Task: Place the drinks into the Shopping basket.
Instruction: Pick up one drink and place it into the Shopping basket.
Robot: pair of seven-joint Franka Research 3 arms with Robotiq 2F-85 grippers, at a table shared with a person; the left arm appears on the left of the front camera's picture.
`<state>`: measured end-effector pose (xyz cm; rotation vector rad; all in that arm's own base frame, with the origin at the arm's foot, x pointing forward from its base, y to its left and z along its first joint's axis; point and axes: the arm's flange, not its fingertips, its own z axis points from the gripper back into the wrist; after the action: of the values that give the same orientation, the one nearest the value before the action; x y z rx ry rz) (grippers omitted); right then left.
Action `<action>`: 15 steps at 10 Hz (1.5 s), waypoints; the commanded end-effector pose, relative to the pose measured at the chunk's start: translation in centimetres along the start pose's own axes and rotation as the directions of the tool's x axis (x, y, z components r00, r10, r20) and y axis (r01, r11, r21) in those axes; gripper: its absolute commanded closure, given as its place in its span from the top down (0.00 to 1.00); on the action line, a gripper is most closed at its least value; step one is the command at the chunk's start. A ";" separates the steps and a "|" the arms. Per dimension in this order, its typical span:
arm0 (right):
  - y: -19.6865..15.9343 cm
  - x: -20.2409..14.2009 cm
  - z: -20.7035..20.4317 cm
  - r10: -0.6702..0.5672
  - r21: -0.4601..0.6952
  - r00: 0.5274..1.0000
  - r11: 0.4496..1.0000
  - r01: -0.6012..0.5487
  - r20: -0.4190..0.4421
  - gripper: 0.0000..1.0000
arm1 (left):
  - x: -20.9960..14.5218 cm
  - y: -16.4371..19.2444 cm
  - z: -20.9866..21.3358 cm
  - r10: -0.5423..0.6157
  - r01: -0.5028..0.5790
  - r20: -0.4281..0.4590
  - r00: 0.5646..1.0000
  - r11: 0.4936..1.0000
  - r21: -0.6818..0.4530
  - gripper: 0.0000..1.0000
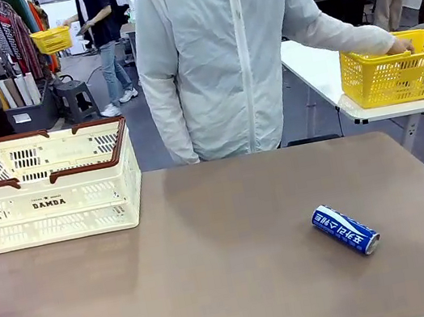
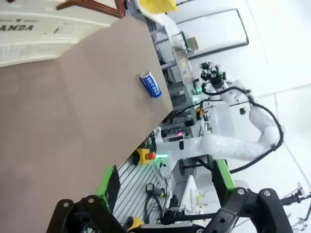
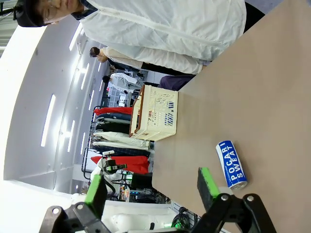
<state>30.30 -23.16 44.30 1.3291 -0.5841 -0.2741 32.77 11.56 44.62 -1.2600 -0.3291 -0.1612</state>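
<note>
Left fingers, right fingers spread; blue can lies right, basket at left table edge.

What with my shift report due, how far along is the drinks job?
Done: nothing visible; the blue can lies on the table, away from the Shopping basket. In hand: nothing; left gripper and right gripper are open, empty. Left: grasp the can, basket it.

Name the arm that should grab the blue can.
Right: the blue can lies on the right side of the table, close before the open right gripper, far from the left gripper.
</note>
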 end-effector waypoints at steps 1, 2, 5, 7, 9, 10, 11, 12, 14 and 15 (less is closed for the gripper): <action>0.3 0.0 0.0 0.008 0.004 1.000 1.000 -0.008 0.001 1.00 | 1.2 -1.5 -0.2 -0.011 0.014 -0.076 0.997 0.999 0.035 1.00; 0.3 0.0 0.0 0.008 0.004 1.000 1.000 -0.008 0.001 1.00 | 1.2 -1.5 -0.2 -0.011 0.014 -0.076 0.997 0.999 0.035 1.00; 0.3 0.0 0.0 0.008 0.004 1.000 1.000 -0.008 0.001 1.00 | 1.2 -1.5 -0.2 -0.011 0.014 -0.076 0.997 0.999 0.035 1.00; 0.3 0.0 0.0 0.008 0.004 1.000 1.000 -0.008 0.001 1.00 | 1.2 -1.5 -0.2 -0.011 0.014 -0.076 0.997 0.999 0.035 1.00; 0.0 0.0 0.0 0.000 0.000 1.000 1.000 0.000 0.000 1.00 | 1.2 -1.5 -0.2 -0.011 0.014 -0.076 0.997 0.999 0.035 1.00; 2.4 -0.6 -1.7 0.067 -0.147 0.991 0.986 -0.084 -0.114 1.00 | 1.2 -1.5 -0.2 -0.011 0.014 -0.076 0.997 0.999 0.035 1.00; 4.8 -1.3 -5.2 0.153 -0.283 0.958 0.933 -0.221 -0.243 1.00 | 1.2 -1.5 -0.2 -0.011 0.014 -0.076 0.997 0.999 0.035 1.00; 5.9 -1.5 -7.8 0.177 -0.352 0.932 0.890 -0.289 -0.315 1.00 | 1.2 -1.5 -0.2 -0.011 0.014 -0.076 0.997 0.999 0.035 1.00; 6.5 -3.1 -14.5 0.214 -0.470 0.870 0.771 -0.429 -0.443 1.00 | 1.2 -1.5 -0.2 -0.011 0.014 -0.076 0.997 0.999 0.035 1.00; 6.4 -4.3 -17.8 0.242 -0.488 0.827 0.710 -0.508 -0.508 1.00 | 1.2 -1.5 -0.2 -0.011 0.014 -0.076 0.997 0.999 0.035 1.00</action>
<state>34.99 -6.83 48.91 0.6603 -0.3807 0.1337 33.70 10.68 46.04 -1.2133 -0.2842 -0.2133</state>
